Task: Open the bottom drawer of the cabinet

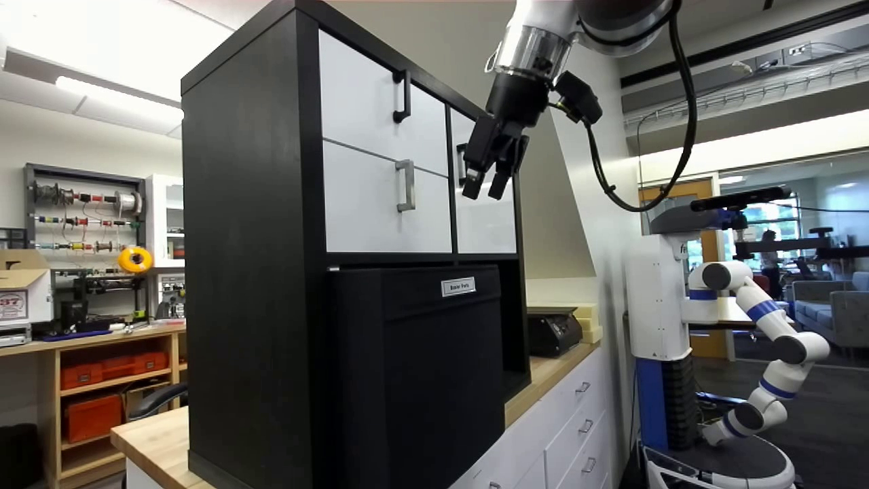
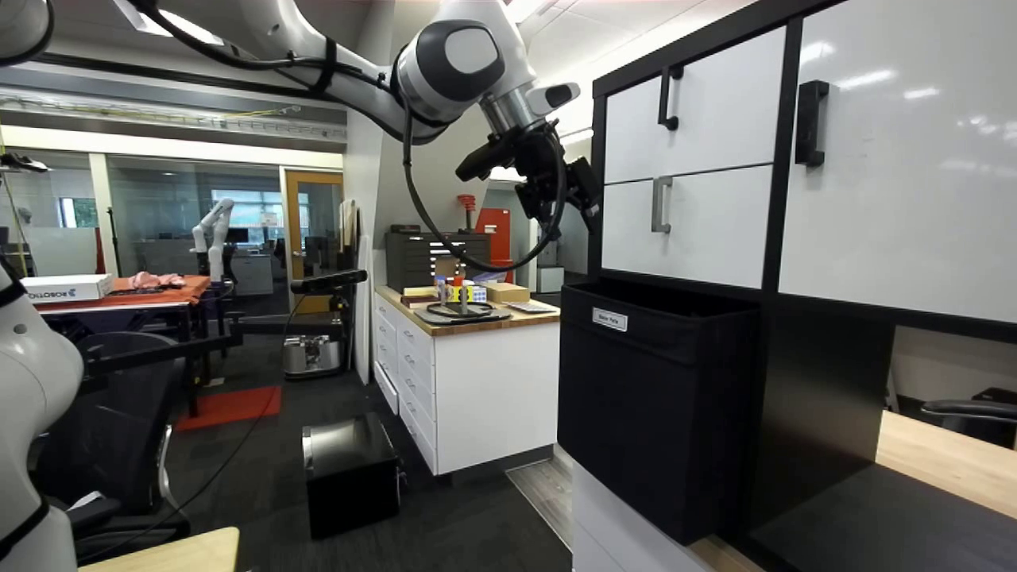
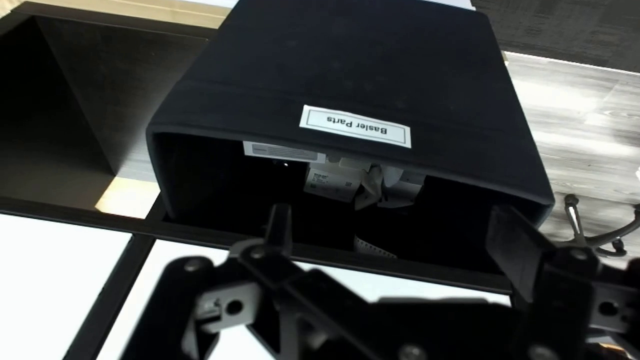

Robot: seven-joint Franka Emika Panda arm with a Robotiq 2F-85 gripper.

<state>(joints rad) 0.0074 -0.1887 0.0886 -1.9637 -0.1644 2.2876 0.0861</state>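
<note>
At left on the cabinet (image 1: pixel 244 244), under a black-handled front (image 1: pixel 360 102), the bottom drawer (image 1: pixel 370 200) is closed, its upright handle (image 1: pixel 409 187) best straddled by the spread, empty hand (image 1: pixel 486 189) and drawn straight out.

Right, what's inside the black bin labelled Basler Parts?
The wrist view shows pale printed packages and a dotted strip inside the bin. Its front wall and the gripper hide parts; the dark depths cannot be made out.

A ceiling light (image 1: pixel 119 94) is glowing. Glare is streaking a white panel (image 2: pixel 906 163). In the wrist view, the fingers (image 3: pixel 515 250) are looking blurred.
</note>
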